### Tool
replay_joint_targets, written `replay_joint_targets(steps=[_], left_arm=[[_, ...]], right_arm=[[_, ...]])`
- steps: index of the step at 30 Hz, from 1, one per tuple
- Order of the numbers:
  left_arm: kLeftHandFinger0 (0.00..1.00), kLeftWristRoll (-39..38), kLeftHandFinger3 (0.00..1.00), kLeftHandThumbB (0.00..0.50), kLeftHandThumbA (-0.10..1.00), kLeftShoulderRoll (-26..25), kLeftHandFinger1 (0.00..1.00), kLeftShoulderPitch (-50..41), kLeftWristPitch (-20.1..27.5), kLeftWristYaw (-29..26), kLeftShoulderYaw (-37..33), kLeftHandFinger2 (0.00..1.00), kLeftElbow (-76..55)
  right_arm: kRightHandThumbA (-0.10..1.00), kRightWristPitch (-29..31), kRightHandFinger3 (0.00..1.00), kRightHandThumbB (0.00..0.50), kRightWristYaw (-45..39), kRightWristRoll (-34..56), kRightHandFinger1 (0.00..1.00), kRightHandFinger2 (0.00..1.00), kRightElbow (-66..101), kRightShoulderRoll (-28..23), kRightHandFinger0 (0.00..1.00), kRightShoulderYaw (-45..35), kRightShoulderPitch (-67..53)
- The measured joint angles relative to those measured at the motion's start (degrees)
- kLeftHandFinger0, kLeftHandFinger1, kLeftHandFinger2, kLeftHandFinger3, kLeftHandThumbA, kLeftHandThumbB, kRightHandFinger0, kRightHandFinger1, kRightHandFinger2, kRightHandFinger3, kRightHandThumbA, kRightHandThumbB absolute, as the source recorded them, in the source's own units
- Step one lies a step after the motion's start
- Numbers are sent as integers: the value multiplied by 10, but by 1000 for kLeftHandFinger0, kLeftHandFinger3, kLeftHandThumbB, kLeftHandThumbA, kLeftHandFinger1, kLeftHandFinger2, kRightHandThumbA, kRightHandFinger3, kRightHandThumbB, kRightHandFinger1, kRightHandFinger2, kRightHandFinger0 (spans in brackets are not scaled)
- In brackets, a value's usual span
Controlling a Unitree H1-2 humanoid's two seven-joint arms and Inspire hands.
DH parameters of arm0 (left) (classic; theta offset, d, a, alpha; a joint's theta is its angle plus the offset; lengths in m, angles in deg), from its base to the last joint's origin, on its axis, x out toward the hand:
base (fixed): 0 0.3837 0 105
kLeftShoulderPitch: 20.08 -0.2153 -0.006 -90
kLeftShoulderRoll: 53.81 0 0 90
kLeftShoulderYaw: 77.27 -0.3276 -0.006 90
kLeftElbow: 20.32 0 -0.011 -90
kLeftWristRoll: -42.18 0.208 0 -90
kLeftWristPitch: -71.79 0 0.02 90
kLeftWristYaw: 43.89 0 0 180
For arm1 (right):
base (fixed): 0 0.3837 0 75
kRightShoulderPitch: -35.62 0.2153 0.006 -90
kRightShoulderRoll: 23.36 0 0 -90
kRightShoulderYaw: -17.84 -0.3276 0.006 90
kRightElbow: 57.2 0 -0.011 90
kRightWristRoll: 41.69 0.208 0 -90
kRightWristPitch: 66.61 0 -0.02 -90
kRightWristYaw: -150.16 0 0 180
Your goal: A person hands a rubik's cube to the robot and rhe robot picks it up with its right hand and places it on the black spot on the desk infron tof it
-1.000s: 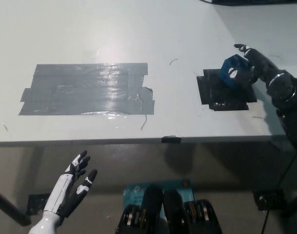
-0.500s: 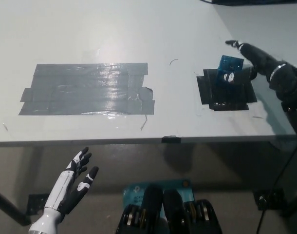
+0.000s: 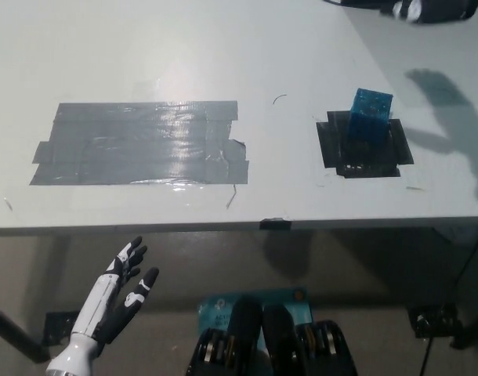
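Observation:
The blue rubik's cube (image 3: 370, 116) stands on the black tape spot (image 3: 363, 150) at the right of the white desk (image 3: 223, 47), over the spot's far part. Nothing touches it. My black right hand shows in part at the top right edge of the head view; a soft shadow (image 3: 447, 110) lies on the desk to the right of the cube. My white left hand (image 3: 117, 298) rests at the lower left, below the desk's front edge, fingers spread and holding nothing.
A large patch of grey tape (image 3: 141, 142) covers the left-middle of the desk. My right hand, a dark blurred shape with a pale spot (image 3: 423, 8), is at the top right edge. The desk's front edge (image 3: 223, 227) runs across the picture.
My right hand let go of the cube and pulled up and away, partly out of view. The cube now stands alone on the black spot. The left hand has hardly moved.

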Motion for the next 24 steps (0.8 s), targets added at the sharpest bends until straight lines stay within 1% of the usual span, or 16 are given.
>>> replay_joint_targets(steps=[5,6,8,9,10,11,12,13,14,15,17,19,21,22,23,24], left_arm=[[994,1,1000,148,814,0,1000,1,0,0,0,1000,2],[993,1,1000,145,812,0,1000,2,0,0,0,1000,2],[992,1,1000,143,810,0,1000,3,0,0,0,1000,4],[993,1,1000,157,811,0,1000,3,0,0,0,1000,5],[993,1,1000,165,809,0,1000,3,0,0,0,1000,6],[994,1,1000,168,818,0,1000,4,0,0,0,1000,7],[999,1,1000,169,829,0,1000,4,0,0,0,1000,8],[1000,1,1000,166,840,1,1000,4,-1,0,0,1000,10],[1000,1,1000,162,854,1,1000,3,0,0,0,1000,10],[1000,1,1000,161,870,1,1000,3,0,0,0,1000,11],[1000,1,1000,157,901,1,1000,3,0,0,0,1000,11],[1000,1,1000,165,927,1,1000,2,0,0,-1,1000,11],[1000,0,1000,166,940,1,1000,0,1,0,-2,1000,11],[1000,0,1000,176,947,1,1000,-3,1,0,-3,1000,11],[1000,0,1000,186,958,1,1000,-4,1,0,-3,1000,11],[1000,0,1000,189,976,1,1000,-8,1,0,-4,1000,12]], right_arm=[[935,-15,1000,468,-9,10,1000,1000,107,-1,1000,-30,-16],[921,-20,1000,421,-10,13,1000,1000,133,0,1000,-37,-25],[917,-26,1000,416,-11,17,1000,1000,171,2,1000,-44,-43],[859,-29,1000,408,-11,22,1000,1000,201,6,1000,-47,-62],[880,-31,1000,412,-11,25,1000,1000,218,10,1000,-49,-75],[860,-35,1000,399,-11,31,1000,1000,249,18,1000,-54,-103],[809,-38,1000,444,-11,37,1000,1000,269,24,1000,-57,-120],[863,-40,1000,404,-11,45,1000,1000,294,37,1000,-62,-151],[909,-42,1000,378,-10,53,1000,1000,321,52,1000,-68,-181],[941,-41,1000,367,-7,62,1000,1000,342,68,1000,-72,-212],[1000,-39,1000,364,-2,74,1000,1000,370,103,1000,-74,-274],[1000,-33,1000,334,3,87,1000,1000,384,139,1000,-75,-348],[1000,-20,1000,316,11,101,1000,1000,388,176,1000,-78,-414],[1000,-8,1000,290,16,110,1000,1000,386,197,1000,-79,-460],[1000,-5,1000,272,17,112,1000,1000,385,200,1000,-79,-467],[1000,8,1000,242,20,118,1000,1000,377,216,1000,-79,-507]])
